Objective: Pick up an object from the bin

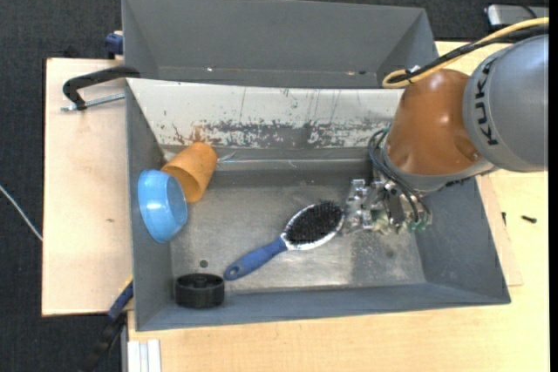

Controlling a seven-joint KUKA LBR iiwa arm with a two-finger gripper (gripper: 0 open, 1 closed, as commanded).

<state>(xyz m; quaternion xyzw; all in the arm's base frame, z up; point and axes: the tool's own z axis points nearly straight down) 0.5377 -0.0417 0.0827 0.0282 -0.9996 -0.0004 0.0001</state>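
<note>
My gripper (359, 209) hangs low over the bin floor at the right, just to the right of the head of a hairbrush. The hairbrush (301, 233) has a black bristled oval head and a blue handle that runs down to the left; it lies flat in the middle of the floor. The gripper's left fingertip sits right next to the brush head, perhaps touching it. I cannot tell whether the fingers are open or shut, and nothing shows between them.
A blue bowl (162, 205) leans against the left wall with an orange cup (193, 169) lying beside it. A black round lid (200, 290) rests in the front left corner. The arm with its orange cover reaches in from the right.
</note>
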